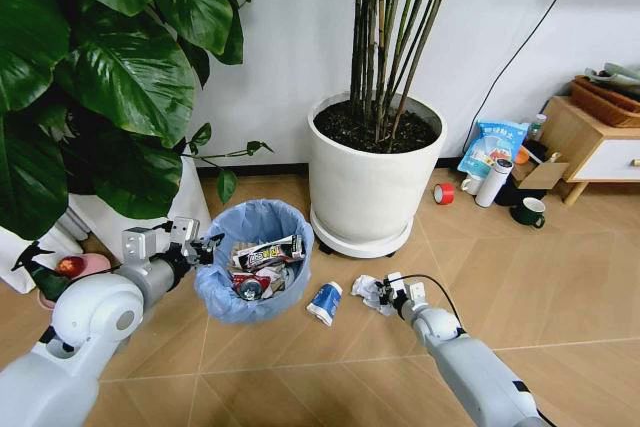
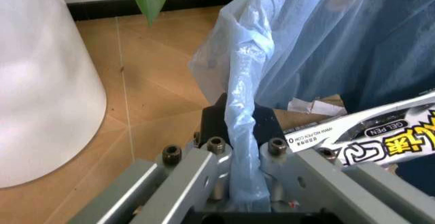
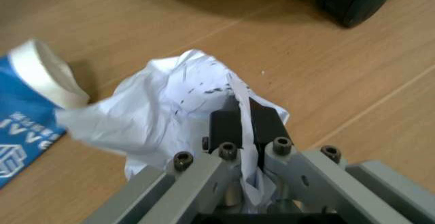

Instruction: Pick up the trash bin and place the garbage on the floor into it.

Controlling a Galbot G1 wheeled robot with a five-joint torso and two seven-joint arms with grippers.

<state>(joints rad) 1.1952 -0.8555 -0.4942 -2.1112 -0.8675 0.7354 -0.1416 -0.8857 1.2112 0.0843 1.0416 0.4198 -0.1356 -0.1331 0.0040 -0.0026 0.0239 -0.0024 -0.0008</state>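
1. You had two pieces of garbage lying on the floor (image 1: 560,287): one crumpled paper wad (image 1: 368,291) and one crushed blue-white paper cup, with open boards around them.
2. Your left gripper (image 1: 208,245) was clenched on the rim of the trash bin (image 1: 256,259), which was blue-lined and partly filled, beside the white plant pot (image 1: 372,182).
3. Your right gripper (image 1: 392,292) pinched the paper wad at floor level.

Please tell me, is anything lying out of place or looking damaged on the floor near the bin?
Yes. A crushed blue-white paper cup lies on its side on the floor, between the trash bin held by the left gripper and a crumpled paper wad pinched by the right gripper. A red tape roll also lies loose.
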